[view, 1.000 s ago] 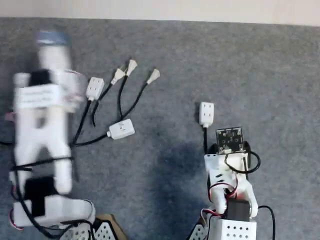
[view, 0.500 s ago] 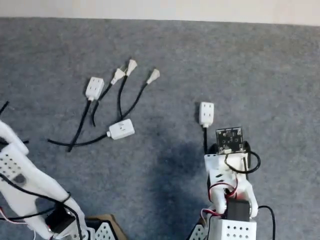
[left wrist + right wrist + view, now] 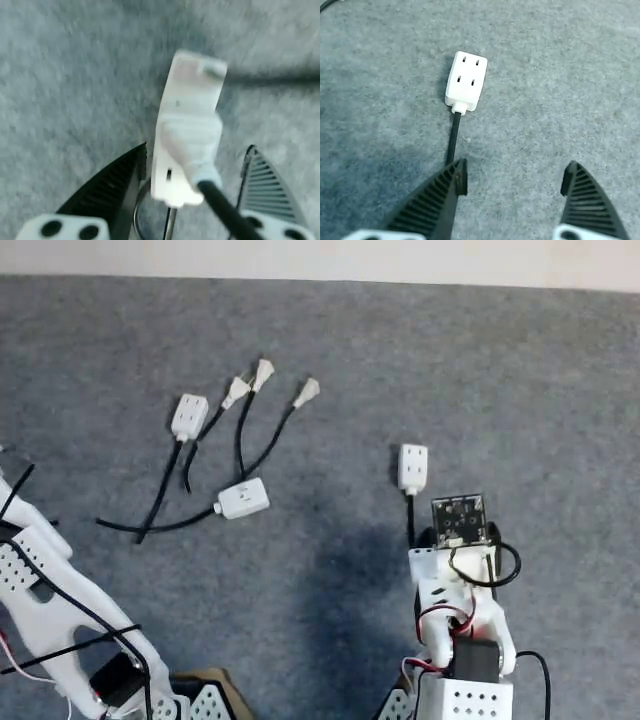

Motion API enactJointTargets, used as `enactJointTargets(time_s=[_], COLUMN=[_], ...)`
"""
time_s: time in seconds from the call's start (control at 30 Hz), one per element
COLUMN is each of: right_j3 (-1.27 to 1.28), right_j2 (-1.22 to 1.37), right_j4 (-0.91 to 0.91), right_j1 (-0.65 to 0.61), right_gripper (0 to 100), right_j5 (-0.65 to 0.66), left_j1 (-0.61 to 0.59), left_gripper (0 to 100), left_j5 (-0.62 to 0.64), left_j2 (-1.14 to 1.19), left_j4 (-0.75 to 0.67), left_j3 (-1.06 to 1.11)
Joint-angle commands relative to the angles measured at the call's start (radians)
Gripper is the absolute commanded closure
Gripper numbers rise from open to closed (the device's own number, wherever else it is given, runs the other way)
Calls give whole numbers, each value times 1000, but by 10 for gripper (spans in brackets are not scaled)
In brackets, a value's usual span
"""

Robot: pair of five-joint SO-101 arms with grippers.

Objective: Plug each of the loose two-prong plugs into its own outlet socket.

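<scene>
Near mid-table on the grey carpet-like tabletop (image 3: 560,390): central socket block (image 3: 243,498), white rectangular plastic, lying flat. Its black cord (image 3: 170,523) trails off toward the left arm's side. This block is the landmark for all that follows.

Beyond the central socket block, away from the arm bases: three small cream-white two-prong plugs on thin black leads. These are first plug (image 3: 236,391), second plug (image 3: 264,372) and third plug (image 3: 306,392). All lie loose on the surface, apart from the block.

Beyond it and toward the left arm's side: second socket block (image 3: 190,416), same white plastic.

Well off to its right-arm side: third socket block (image 3: 413,466), lying alone, slots facing up.

Right arm (image 3: 460,580): on the right-arm side of the central socket block, just behind the third socket block. Right gripper (image 3: 515,164): black ribbed jaws spread wide, with the third block ahead of the tips. That block's cable (image 3: 452,140) runs back beside one jaw.

Left arm (image 3: 45,610): far off to the central socket block's left-arm side, at the table edge. Left gripper (image 3: 196,148): jaws spread. A blurred white plastic piece (image 3: 187,120) with a thick black lead (image 3: 225,212) sits between them, close to one jaw and clear of the other. Whether it touches that jaw cannot be told.
</scene>
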Motion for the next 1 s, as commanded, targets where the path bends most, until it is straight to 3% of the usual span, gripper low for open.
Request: enactJointTargets(time_s=[0.0,0.13,0.27,0.43,0.7,0.97], right_j3=[137,137,137,137,137,137], right_j2=[-24,-24,-24,-24,-24,-24], right_j4=[-24,-24,-24,-27,-27,-27], right_j1=[-10,-10,-10,-10,-10,-10], right_gripper=[705,705,705,705,705,705], right_j5=[-6,-6,-6,-6,-6,-6], left_j1=[24,67,73,140,446,697], left_gripper=[685,685,685,685,685,684], left_j5=[-18,6,213,224,226,216], left_j2=[-114,-197,-317,-495,-719,-570], left_j4=[83,213,221,221,213,55], left_j3=[-50,-48,-39,156,576,591])
